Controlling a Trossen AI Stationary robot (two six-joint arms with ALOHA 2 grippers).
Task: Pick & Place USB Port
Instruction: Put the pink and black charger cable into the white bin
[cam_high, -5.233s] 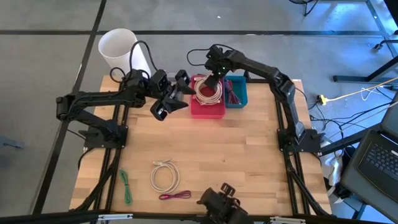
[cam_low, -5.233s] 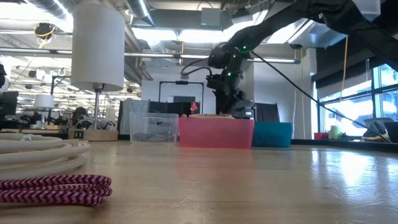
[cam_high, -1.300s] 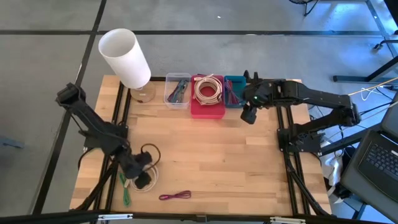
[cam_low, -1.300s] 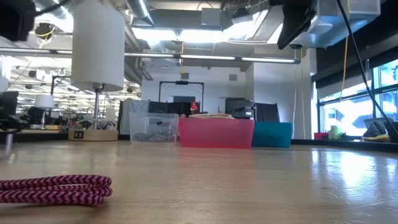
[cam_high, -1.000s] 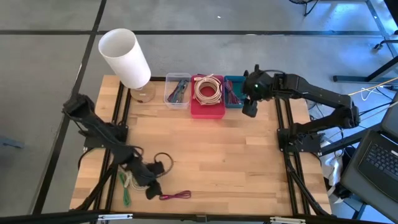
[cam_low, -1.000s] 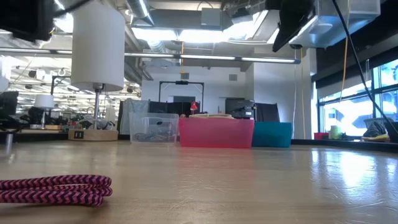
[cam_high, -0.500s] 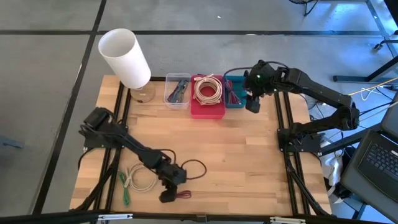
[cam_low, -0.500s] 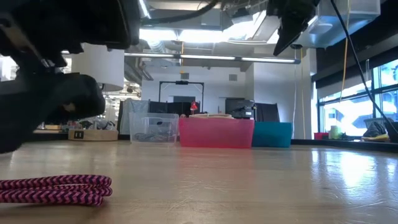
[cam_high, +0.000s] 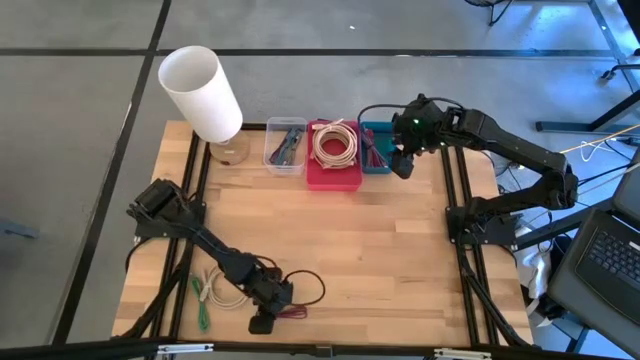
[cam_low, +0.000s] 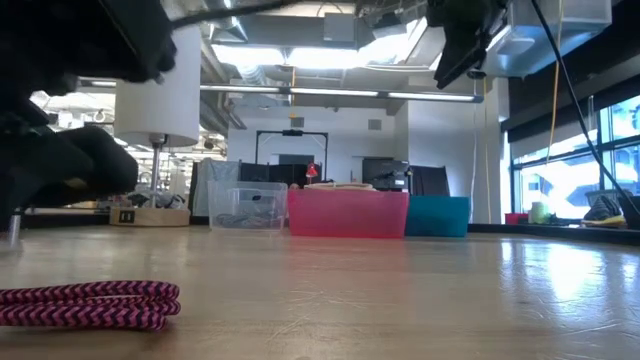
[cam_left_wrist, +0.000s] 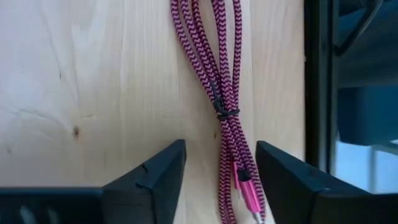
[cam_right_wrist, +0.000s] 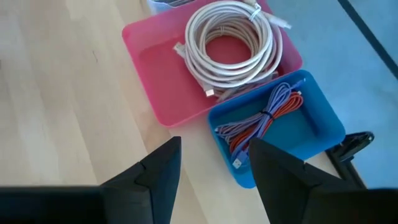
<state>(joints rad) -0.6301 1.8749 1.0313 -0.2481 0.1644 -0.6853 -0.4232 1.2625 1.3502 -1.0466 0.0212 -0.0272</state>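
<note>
On the wooden table (cam_high: 380, 250) we count three trays in a row at the far edge: one clear tray (cam_high: 285, 147), one pink tray (cam_high: 333, 165) and one blue tray (cam_high: 381, 150). The pink tray holds stacked coils of white cable (cam_right_wrist: 231, 48); the blue one holds a tied bundle of purple and orange cables (cam_right_wrist: 264, 121). What lies in the clear tray we cannot quite make out, perhaps a few dark cables. Near the front edge lie three loose cables: one magenta braided USB cable (cam_left_wrist: 221, 93), folded and tied at its middle, one white cable (cam_high: 222, 290) and one green cable (cam_high: 200, 303). A white lamp (cam_high: 200, 92) stands at the far left corner.

The table is pale butcher-block wood on a black frame. Beyond it, in the low view, we see a large open workshop with ceiling lights and windows on one side.

The left gripper (cam_high: 268, 312) is stretched low over the front of the table, its claw spread wide just above the magenta USB cable, grasping nothing. The right gripper (cam_high: 402, 165) hangs raised beside the blue tray, its claw likewise released and empty.
</note>
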